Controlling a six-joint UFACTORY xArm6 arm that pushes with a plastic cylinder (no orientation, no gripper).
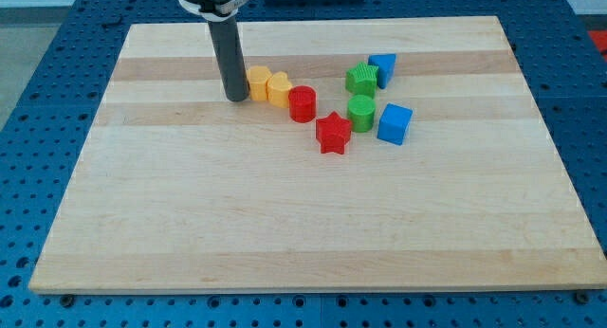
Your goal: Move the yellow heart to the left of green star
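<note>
In the upper middle of the frame, the dark rod's lower end, my tip (236,98), is planted on the pale wooden board (285,233), touching or just beside the left face of an orange-yellow plastic block (257,82) (its shape cannot be made out with certainty). Immediately right of that block, and touching it, sits the yellow plastic heart (279,87), so the heart lies to the right of my tip with one block between them. The rod carries no fingers; nothing is held, and only pushing is possible. Right of the heart a red plastic cylinder (303,104) is found, touching it or nearly so, and lower right of that a red plastic star (333,133). The green plastic star (361,79) stands further right, in the upper centre-right, next to a blue plastic block (382,68); a green plastic cylinder (361,111) and a blue plastic cube (395,123) lie below them. The decisive relation is judged to be this: the goal spot, left of the green star, lies right of the heart and slightly higher, while the red cylinder sits lower right, so a rightward push is called for.
</note>
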